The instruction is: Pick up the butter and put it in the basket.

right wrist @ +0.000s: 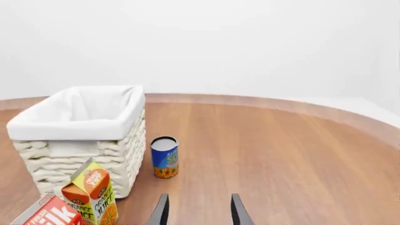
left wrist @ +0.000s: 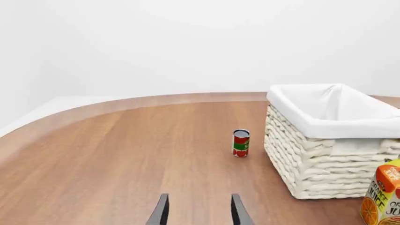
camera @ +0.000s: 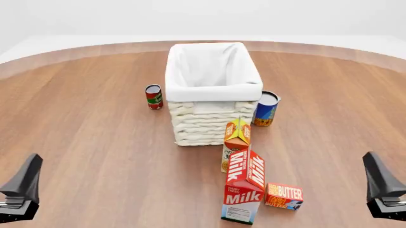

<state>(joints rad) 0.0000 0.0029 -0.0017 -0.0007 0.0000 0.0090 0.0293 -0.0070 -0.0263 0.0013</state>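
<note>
The butter (camera: pixel 284 195) is a small flat red-orange box with yellow lettering, lying on the table near the front, right beside the milk carton (camera: pixel 245 189). The basket (camera: pixel 212 90), cream wicker with a white liner, stands in the middle of the table; it also shows as the basket (left wrist: pixel 325 140) and the basket (right wrist: pixel 81 140) in the wrist views. My left gripper (camera: pixel 22 190) sits at the front left corner, open, its fingers (left wrist: pixel 161 211) apart with nothing between them. My right gripper (camera: pixel 382 190) sits at the front right, open and empty, right of the butter. The butter is out of both wrist views.
An orange juice carton (camera: pixel 236 142) stands between the basket and the milk carton. A red and green can (camera: pixel 153 96) is left of the basket, a blue can (camera: pixel 265 108) right of it. The round wooden table (camera: pixel 82 133) ends at a curved far edge.
</note>
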